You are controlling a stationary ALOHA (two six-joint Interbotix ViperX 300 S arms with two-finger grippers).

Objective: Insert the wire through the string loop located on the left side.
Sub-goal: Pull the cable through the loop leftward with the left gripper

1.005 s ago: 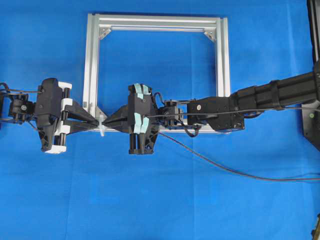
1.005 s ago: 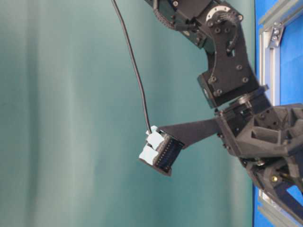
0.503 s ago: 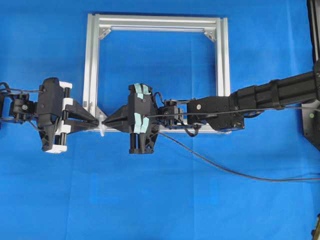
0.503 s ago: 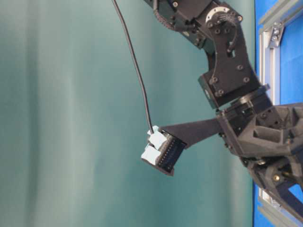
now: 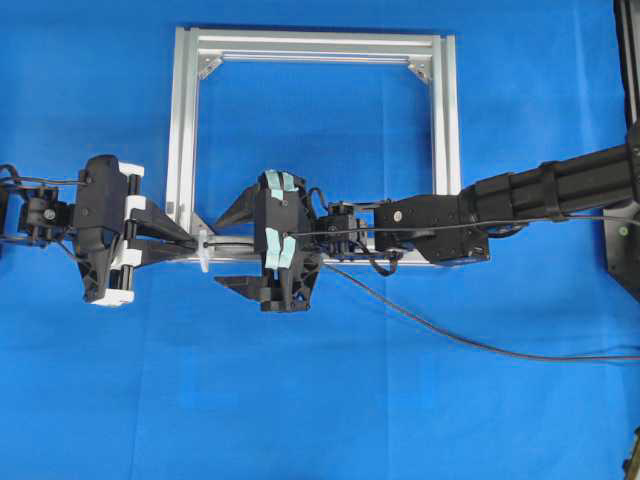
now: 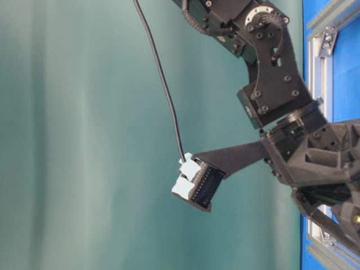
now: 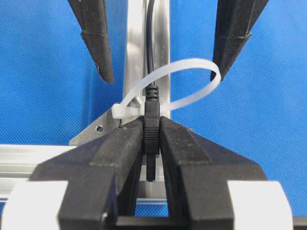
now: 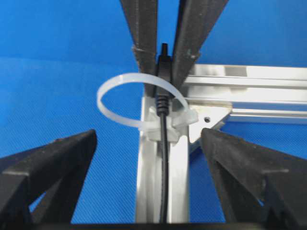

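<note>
Gripping the small dark cylindrical plug tip [image 7: 151, 125] of the long thin black flexible wire [image 8: 164, 158], the left gripper [image 7: 151, 143] is sitting clamped on it just past the translucent white plastic string loop [image 7: 192, 79], so the plug is being kept from slipping back out. The wire is lying along the silver aluminium frame rail [image 8: 180, 167] and passing through the loop, which is standing up from the frame's lower left corner bracket; that route is what the task asks for, so the threading is looking essentially done. The right gripper [image 8: 144, 158] is standing with its black jaws spread wide to either side of the rail, holding nothing, and the wire is running free between them; I am reading this as a hand-off, with the left side taking the plug and the right letting go. In the overhead view the same picture is showing: the left gripper [image 5: 185, 240] is meeting the loop [image 5: 204, 250] from the left, the right gripper [image 5: 240, 245] is splayed on the loop's right, and the slack wire [image 5: 430, 325] is trailing away over the blue table cover [image 5: 320, 420]. The table-level view is showing only the right arm and a hanging cable, probably the arm's own, so it is adding little.
</note>
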